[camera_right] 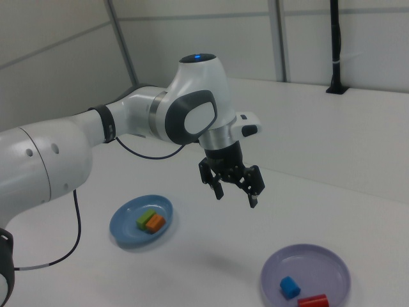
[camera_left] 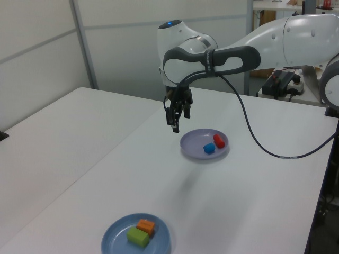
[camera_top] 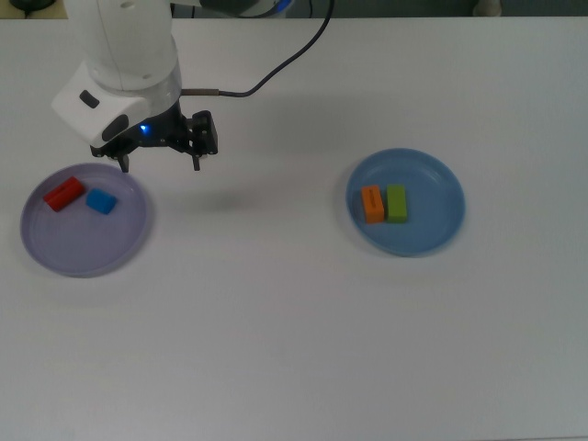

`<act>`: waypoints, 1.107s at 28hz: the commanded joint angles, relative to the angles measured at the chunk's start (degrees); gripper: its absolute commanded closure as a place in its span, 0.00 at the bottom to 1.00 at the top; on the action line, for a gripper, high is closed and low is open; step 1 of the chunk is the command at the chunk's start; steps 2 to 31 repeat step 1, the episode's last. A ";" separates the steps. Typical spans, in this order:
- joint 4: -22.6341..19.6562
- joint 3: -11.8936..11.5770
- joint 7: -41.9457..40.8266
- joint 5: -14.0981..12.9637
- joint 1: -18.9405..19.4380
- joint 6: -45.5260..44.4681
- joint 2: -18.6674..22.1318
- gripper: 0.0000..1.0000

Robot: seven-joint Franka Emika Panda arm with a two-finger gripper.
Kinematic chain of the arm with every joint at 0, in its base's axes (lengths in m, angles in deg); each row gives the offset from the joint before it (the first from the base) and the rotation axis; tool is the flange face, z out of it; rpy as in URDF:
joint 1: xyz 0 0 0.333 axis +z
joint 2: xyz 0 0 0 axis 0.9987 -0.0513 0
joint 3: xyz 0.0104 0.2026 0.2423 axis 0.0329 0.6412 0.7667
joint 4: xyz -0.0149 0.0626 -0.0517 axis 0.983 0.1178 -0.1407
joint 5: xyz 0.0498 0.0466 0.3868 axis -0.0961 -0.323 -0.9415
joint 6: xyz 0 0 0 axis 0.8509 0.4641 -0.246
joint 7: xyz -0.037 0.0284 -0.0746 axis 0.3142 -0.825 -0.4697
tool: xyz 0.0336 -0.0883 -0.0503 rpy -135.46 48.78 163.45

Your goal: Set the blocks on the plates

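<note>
My gripper (camera_top: 159, 167) hangs open and empty above the table, just off the upper right rim of the lavender plate (camera_top: 83, 246) in the top view. On that plate lie a red block (camera_top: 63, 194) and a short blue block (camera_top: 101, 201), side by side. The light blue plate (camera_top: 427, 230) at the top view's right holds an orange block (camera_top: 372, 204) and a green block (camera_top: 397, 203), touching. The left view shows the gripper (camera_left: 179, 120) raised well above the lavender plate (camera_left: 190, 145). In the right view the gripper (camera_right: 236, 199) hangs clear of both plates.
The white arm reaches in from the top view's upper left, trailing a black cable (camera_top: 276, 69) across the back of the table. A white tabletop (camera_top: 276, 322) spreads between and in front of the plates. Wall panels stand behind the table in the left view.
</note>
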 commanded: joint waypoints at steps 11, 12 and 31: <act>-0.80 -0.49 0.45 -0.08 0.12 -1.37 1.19 0.00; -0.80 -0.49 0.45 -0.08 0.12 -1.37 1.19 0.00; -0.80 -0.49 0.45 -0.08 0.12 -1.37 1.19 0.00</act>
